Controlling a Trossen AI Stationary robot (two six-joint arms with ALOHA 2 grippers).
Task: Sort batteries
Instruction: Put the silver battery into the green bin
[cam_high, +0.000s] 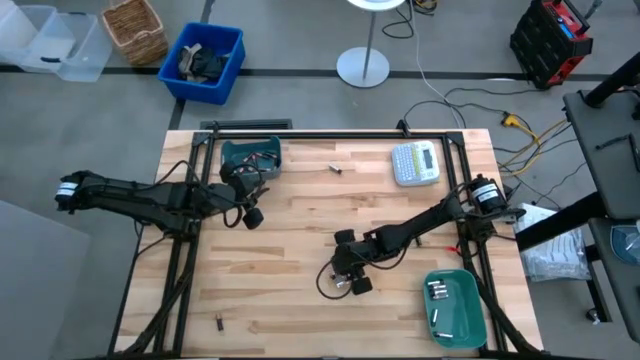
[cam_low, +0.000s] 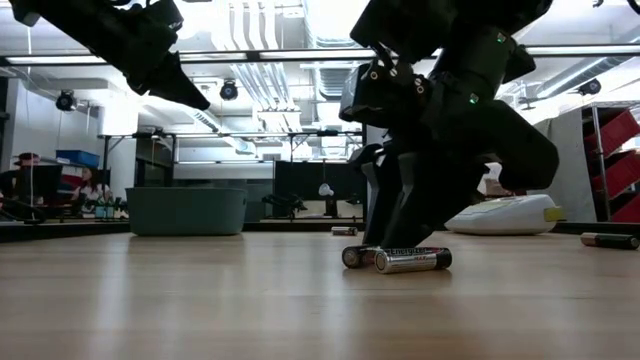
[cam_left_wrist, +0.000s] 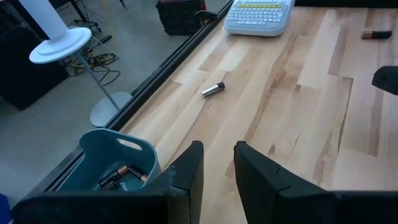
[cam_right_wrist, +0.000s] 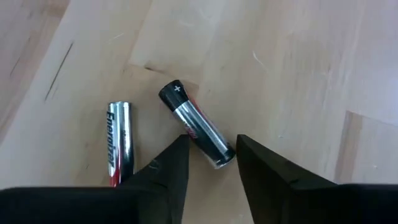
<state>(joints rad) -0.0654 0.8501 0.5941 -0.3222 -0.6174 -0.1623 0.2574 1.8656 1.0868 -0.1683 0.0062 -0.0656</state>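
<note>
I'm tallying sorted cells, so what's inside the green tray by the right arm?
The green rectangular plastic tray holds a few silvery cylindrical batteries; the exact number is unclear, and nothing covers them.

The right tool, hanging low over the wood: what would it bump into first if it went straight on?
Most likely the silver-and-black battery lying between the right tool's open fingers; a second silver battery lies just beside, outside them.

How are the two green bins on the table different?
1. The far bin sits at the table's far edge by the left tool; the near bin sits at the near right corner, by the right tool.
2. The far bin holds dark and coppery batteries; the near bin holds silvery batteries.
3. The far bin is a darker teal; the near bin is brighter green.

Both are small open bins holding batteries.
</note>
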